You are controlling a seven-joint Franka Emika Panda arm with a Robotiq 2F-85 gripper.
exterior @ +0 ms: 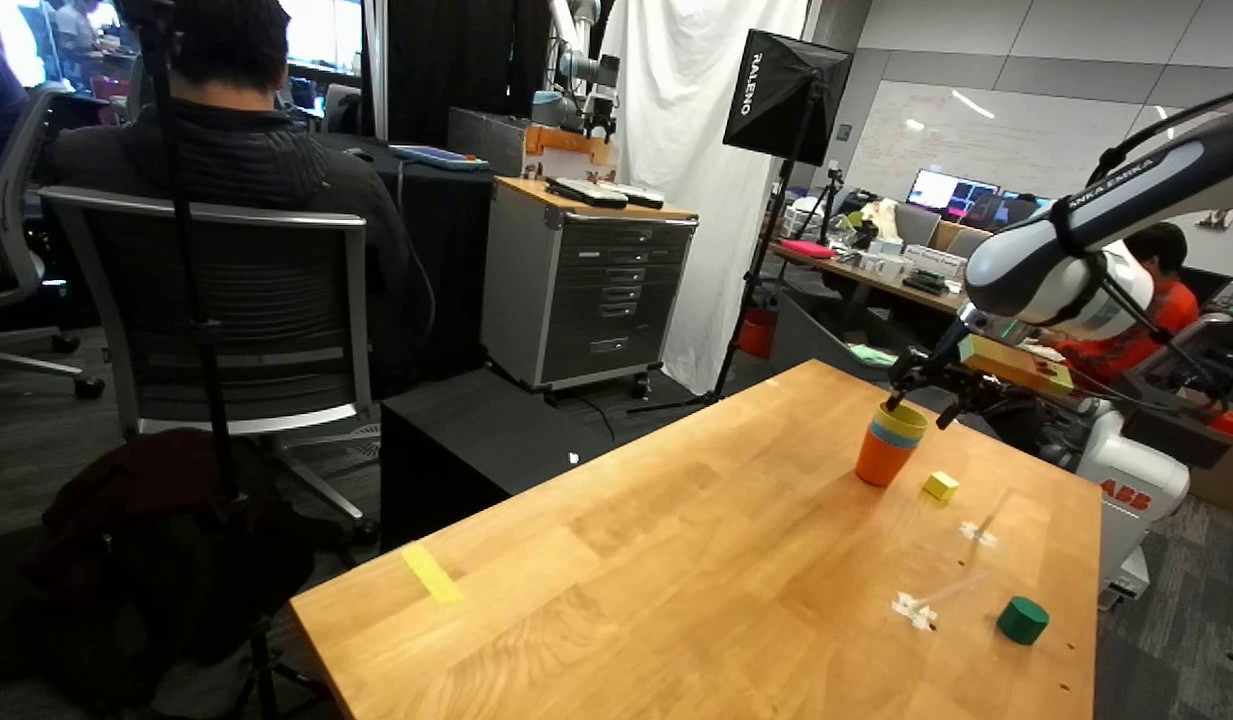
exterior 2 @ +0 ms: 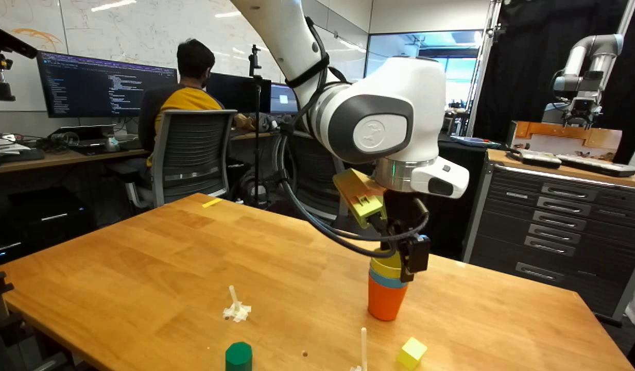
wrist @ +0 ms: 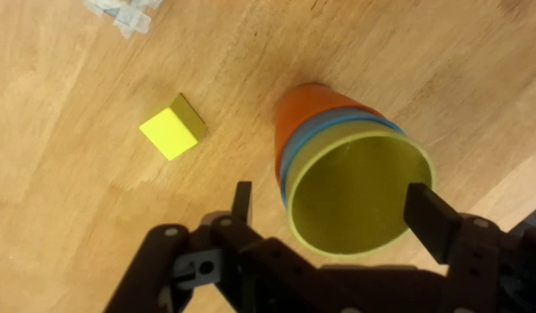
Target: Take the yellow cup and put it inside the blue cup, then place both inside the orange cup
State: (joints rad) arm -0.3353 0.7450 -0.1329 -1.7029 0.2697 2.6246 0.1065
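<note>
The yellow cup sits nested in the blue cup, and both sit inside the orange cup. The orange cup stands on the table, with a blue band and the yellow cup showing above its rim. An exterior view also shows the orange cup, blue cup and yellow cup stacked. My gripper is open at the stack's top. In the wrist view one finger overlaps the yellow rim and the other is outside it; contact cannot be told.
A yellow cube lies on the table near the stack. A green block stands farther off. Thin upright pegs are fixed with white tape. A yellow tape strip marks the table's far end.
</note>
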